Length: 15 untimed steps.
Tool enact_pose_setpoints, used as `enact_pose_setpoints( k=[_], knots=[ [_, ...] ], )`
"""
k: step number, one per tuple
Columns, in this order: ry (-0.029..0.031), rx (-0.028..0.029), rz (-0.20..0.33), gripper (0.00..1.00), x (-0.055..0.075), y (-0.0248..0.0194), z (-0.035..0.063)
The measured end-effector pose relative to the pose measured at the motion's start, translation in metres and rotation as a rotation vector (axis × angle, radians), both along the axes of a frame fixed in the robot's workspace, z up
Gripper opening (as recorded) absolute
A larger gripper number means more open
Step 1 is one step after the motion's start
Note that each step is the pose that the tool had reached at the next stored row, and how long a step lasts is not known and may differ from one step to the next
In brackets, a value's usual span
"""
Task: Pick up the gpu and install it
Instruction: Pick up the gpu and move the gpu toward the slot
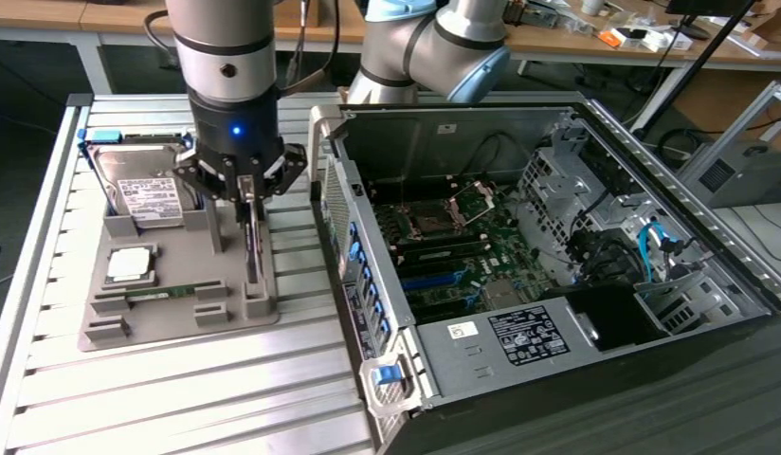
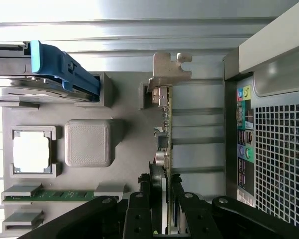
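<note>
Gpu (image 2: 165,124) stands on edge in the grey holder (image 1: 175,322) on the worktop (image 1: 175,398), beside the open computer case (image 1: 555,237). The end effector (image 2: 164,186) is clenched across both its faces. Judged best: lift straight up, untwisted, until the bracket (image 2: 168,69) clears its slot.

Lighting overhead, bright, fairly even. Strong glare on the slatted metal table (image 1: 175,398); in the wrist view its far slats wash out to white. Computer case (image 1: 466,142) interior dim and shadowed. Soft shadows on the gray tray (image 1: 175,327). The bracket of the gpu (image 2: 167,124) gleams.
</note>
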<state>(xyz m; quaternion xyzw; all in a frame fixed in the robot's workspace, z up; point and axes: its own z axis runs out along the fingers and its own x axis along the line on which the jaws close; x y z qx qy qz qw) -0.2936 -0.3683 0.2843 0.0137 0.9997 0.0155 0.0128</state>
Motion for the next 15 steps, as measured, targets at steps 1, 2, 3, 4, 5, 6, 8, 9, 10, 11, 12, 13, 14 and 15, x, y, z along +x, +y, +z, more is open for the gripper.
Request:
enact_pose_setpoints(
  k=[1,2,3,4,5,6,8,9,10,11,12,13,14,15],
  knots=[
    [0.0001,0.0,0.0,0.27,0.0,0.0,0.0009],
    [0.0,0.0,0.0,0.27,0.0,0.0,0.0019],
    [0.0,-0.0001,0.0,0.27,0.0,0.0,0.0029],
    [0.0,0.0,0.0,0.27,0.0,0.0,0.0039],
    [-0.0001,0.0,0.0,0.27,0.0,0.0,0.005],
    [0.0001,-0.0001,0.0,0.27,0.0,0.0,0.0062],
    [0.0,0.0,0.0,0.27,0.0,0.0,0.0081],
    [0.0,0.0,0.0,0.27,0.0,0.0,0.0089],
    [0.0,0.0,0.0,0.27,0.0,0.0,0.0096],
    [0.0,0.0,0.0,0.27,0.0,0.0,0.0107],
    [0.0,0.0,0.0,0.27,0.0,0.0,0.0117],
    [0.0,0.0,0.0,0.27,0.0,0.0,0.0129],
    [0.0,0.0,0.0,0.27,0.0,0.0,0.0138],
    [0.0,-0.0001,0.0,0.27,0.0,0.0,0.0148]
  ],
)
